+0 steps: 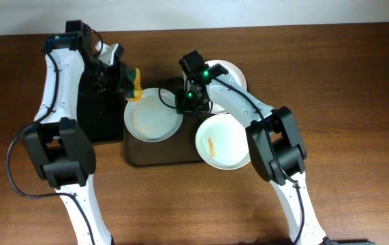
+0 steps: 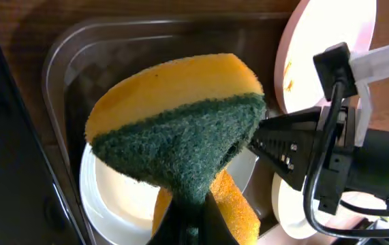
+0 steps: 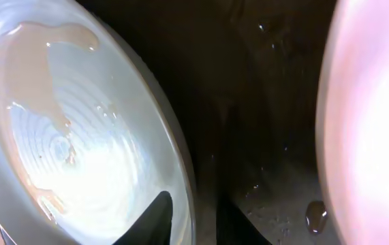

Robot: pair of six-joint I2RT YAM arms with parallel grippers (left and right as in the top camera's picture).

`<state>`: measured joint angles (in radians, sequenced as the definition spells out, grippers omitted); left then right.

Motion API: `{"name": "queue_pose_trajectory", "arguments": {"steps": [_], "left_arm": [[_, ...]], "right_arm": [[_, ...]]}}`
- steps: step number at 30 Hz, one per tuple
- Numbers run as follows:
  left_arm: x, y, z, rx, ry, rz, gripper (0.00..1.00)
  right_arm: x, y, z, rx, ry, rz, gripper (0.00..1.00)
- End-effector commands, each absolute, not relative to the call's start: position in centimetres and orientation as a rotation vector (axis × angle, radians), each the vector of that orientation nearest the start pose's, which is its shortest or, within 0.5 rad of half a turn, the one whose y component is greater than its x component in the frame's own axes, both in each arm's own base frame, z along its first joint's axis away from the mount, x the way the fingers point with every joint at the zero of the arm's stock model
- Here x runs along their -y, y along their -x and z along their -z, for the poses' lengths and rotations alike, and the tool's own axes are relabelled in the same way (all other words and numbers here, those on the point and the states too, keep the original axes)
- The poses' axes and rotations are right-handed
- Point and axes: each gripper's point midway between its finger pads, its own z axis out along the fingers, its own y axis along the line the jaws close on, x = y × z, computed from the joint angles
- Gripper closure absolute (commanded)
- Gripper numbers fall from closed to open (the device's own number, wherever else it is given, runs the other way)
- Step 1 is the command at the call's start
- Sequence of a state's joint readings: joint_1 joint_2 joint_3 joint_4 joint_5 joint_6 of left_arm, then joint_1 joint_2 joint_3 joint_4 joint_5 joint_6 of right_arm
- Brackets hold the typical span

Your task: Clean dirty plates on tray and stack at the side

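Right jaws are part open around the rim of the plate [image 1: 152,116] at frame centre, one finger inside, one outside, and the plate sits on the tray [image 1: 160,155]. Left jaws, upper left, pinch a sponge [image 1: 135,83] just beside that plate's edge.

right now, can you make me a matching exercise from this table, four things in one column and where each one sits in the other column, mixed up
1. yellow sponge with green scouring face
2. round white plate with orange smear
3. round white plate with pale wet film
4. narrow black tray

A. left half of the large dark brown tray
B. beside the brown tray, under the left arm
C. in the left gripper
D. right front corner of the brown tray, reaching past its rim

Pairs: 1-C, 2-D, 3-A, 4-B
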<state>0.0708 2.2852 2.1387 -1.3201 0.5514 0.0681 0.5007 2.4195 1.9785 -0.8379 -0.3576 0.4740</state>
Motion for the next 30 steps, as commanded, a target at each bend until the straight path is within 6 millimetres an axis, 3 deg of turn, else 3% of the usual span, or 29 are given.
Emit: {"name": "queue_pose_trajectory", "arguments": {"steps": [1, 3, 5, 8, 11, 15, 18, 20, 25, 30], "left_arm": [[5.6, -47.6, -11.7, -2.887, -0.049, 0.792, 0.99], [5.2, -47.6, -11.5, -2.896, -0.048, 0.761, 0.99], [5.2, -47.8, -11.5, -2.889, -0.049, 0.758, 0.99], [5.1, -48.3, -11.6, -2.870, -0.054, 0.751, 0.99], [4.7, -48.6, -11.4, -2.867, -0.056, 0.711, 0.99], [3.8, -49.5, -11.4, -2.842, -0.056, 0.657, 0.99], [2.1, -50.1, -11.5, -2.813, -0.011, 0.643, 0.99], [1.0, -50.5, -11.6, -2.798, 0.036, 0.635, 0.99], [-0.4, -50.7, -11.6, -2.786, 0.071, 0.627, 0.99], [-0.4, -50.7, -11.6, -2.785, 0.069, 0.627, 0.99]], "right_arm": [[-31.5, -43.2, -0.2, -3.000, 0.133, -0.678, 0.80], [-32.0, -42.9, -0.2, -2.999, 0.146, -0.682, 0.96], [-32.3, -43.0, -0.3, -2.991, 0.142, -0.688, 0.96], [-31.2, -43.7, -2.2, -2.970, 0.114, -0.682, 0.96], [-28.6, -44.7, -6.1, -2.898, 0.107, -0.542, 0.96], [-24.0, -44.8, -11.2, -2.814, 0.071, -0.227, 0.96], [-20.8, -44.5, -13.5, -2.767, 0.032, -0.017, 0.96], [-19.8, -44.2, -14.3, -2.746, 0.044, 0.072, 0.96], [-19.8, -43.5, -16.3, -2.609, 0.110, 0.355, 0.96], [-21.6, -42.4, -19.5, -2.361, 0.152, 0.628, 0.96]]}}
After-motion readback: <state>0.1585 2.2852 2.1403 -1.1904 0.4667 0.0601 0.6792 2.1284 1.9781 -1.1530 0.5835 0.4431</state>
